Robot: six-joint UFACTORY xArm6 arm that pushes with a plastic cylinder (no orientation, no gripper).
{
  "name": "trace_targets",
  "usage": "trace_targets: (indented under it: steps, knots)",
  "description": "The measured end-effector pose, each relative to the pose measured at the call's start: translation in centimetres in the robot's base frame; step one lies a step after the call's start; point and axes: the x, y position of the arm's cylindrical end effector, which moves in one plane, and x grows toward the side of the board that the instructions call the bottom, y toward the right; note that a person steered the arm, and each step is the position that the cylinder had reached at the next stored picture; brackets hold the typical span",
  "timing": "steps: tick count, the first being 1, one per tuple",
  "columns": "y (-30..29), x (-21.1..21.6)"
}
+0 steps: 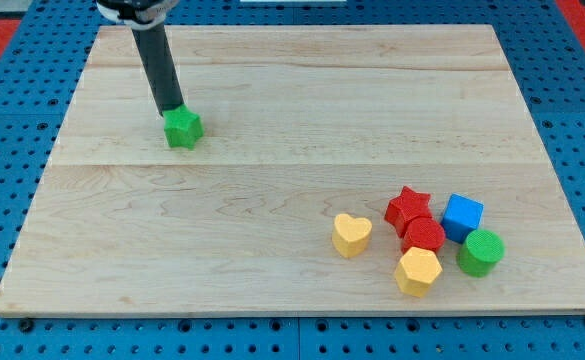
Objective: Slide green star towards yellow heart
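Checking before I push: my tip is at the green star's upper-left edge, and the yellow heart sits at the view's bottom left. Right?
Not quite. The camera view shows my tip at the green star's upper-left edge, but the yellow heart sits at the view's bottom right.

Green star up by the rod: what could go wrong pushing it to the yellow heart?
My tip touches the green star at its upper-left edge; off-centre, the star may spin away. The yellow heart lies far off, so drift could build. Overshooting could knock the heart into the red star.

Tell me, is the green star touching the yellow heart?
No: the green star sits alone near the view's top left with my tip at it, far from the yellow heart.
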Motion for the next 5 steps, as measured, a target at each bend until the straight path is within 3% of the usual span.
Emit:
trace_targets:
  steps: [1, 3, 4, 5]
  knots:
    - [1.6, 5.1]
    - [8.2, 11.0]
    - [3.2, 11.9]
    - [2.5, 13.3]
